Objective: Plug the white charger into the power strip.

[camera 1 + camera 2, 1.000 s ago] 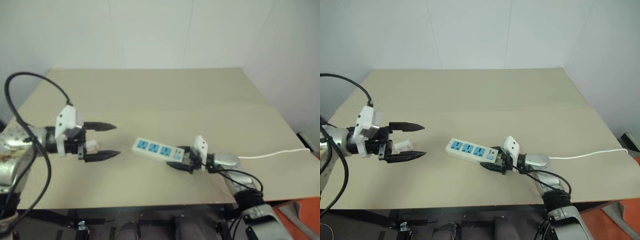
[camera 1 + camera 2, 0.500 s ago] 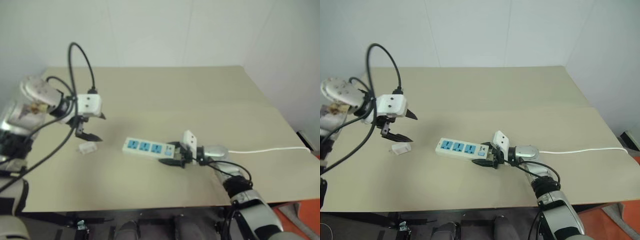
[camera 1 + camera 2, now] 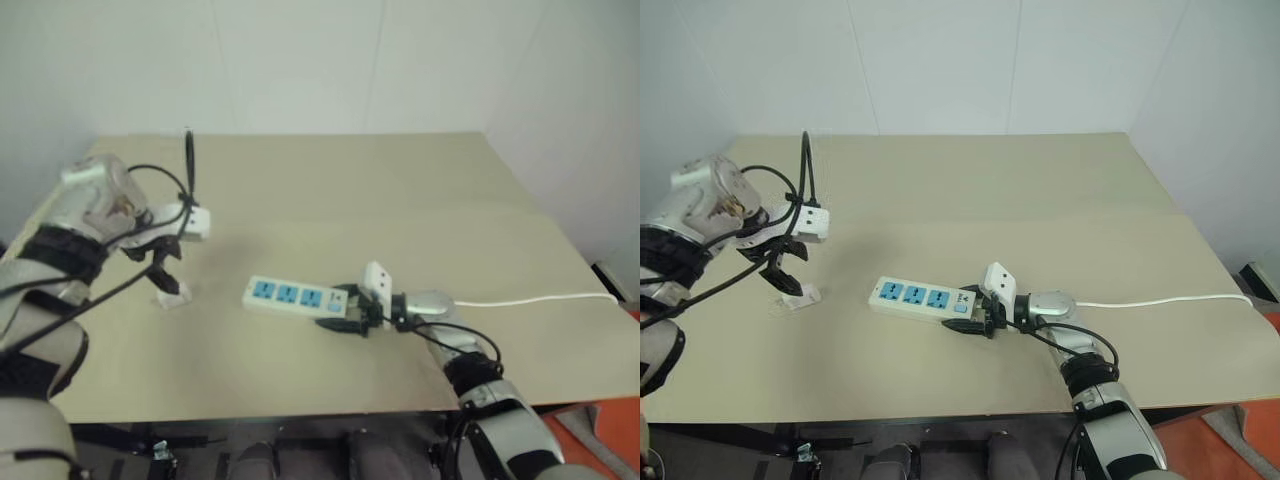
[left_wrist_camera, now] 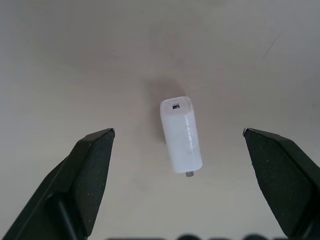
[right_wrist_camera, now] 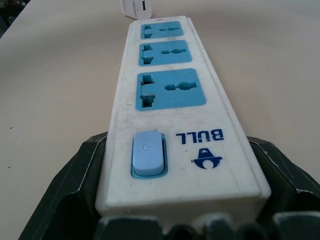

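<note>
A second ago the left hand [image 3: 783, 268] hung level over the near left part of the bench [image 3: 970, 190], its black fingers pointing across toward the power strip [image 3: 920, 297]. It has since swung outward and tipped over, so that the fingers now point steeply down at the bench top. The white charger [image 4: 180, 135], which then showed between those level fingers, now lies flat on the bench directly beneath the hand. This reads as the approach to the pick-up: the hand is lined up for a top-down grasp, and nothing is held yet.

In the left wrist view the charger lies midway between the two fingers, which are spread wide, with clear bench showing on either side of it. Its metal prong end faces back toward the wrist. The fingertips are still above the bench, not touching it.

The right hand [image 3: 974, 318] is pressed against the switch end of the power strip, pinching it between both fingers. The strip has shifted a little leftward over the second and lies flat, three blue sockets up, near the charger but apart from it.
</note>
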Controlling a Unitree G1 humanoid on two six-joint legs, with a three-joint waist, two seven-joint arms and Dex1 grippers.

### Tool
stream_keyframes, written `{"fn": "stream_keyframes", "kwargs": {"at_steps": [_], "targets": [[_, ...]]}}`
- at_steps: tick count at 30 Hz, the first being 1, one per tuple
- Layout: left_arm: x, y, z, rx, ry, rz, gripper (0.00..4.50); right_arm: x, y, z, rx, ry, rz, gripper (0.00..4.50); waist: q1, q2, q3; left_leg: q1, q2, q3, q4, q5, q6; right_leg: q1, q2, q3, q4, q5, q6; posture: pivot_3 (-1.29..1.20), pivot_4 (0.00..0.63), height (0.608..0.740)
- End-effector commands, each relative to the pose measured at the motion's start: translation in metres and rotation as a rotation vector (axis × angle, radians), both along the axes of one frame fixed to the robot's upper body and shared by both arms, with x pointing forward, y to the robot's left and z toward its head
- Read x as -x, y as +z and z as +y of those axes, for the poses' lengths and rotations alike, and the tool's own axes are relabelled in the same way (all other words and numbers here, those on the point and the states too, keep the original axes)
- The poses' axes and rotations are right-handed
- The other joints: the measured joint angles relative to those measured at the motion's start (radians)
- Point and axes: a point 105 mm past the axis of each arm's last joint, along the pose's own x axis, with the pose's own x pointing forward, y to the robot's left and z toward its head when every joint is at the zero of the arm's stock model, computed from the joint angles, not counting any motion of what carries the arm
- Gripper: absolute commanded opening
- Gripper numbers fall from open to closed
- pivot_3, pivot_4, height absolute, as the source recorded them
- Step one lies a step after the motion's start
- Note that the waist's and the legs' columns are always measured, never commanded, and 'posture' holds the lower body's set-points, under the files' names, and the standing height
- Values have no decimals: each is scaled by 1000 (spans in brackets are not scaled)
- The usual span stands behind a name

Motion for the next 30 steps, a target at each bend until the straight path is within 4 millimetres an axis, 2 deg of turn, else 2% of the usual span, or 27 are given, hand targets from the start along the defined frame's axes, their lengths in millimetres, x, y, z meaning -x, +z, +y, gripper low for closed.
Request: {"fn": "stream_keyframes", "kwargs": {"at_steps": [1,11,21,25,30], "targets": [[-3,7,3,-18,21,-19,4500,3,1,1,2,8,-7,3446,0,0,0,0,0,0,0,0,0,0,0,0,0,0,0,0,150,740],[6,-23,7,-44,52,52,4500,5,-1,2,-2,5,-1,3446,0,0,0,0,0,0,0,0,0,0,0,0,0,0,0,0,150,740],[-4,-43,7,-55,98,3,4500,6,-1,-1,-4,-7,3,3446,1,0,0,0,0,0,0,0,0,0,0,0,1,0,-1,0,150,740],[-8,-47,7,-56,102,-12,3604,6,-1,-2,-6,-10,6,3446,1,0,0,0,0,0,0,0,0,0,0,0,1,0,-1,0,150,740],[-10,-50,8,-59,95,-29,1958,7,-2,-3,-5,-13,11,3446,1,0,0,0,0,0,0,0,0,0,0,0,1,0,-1,0,150,740]]}}
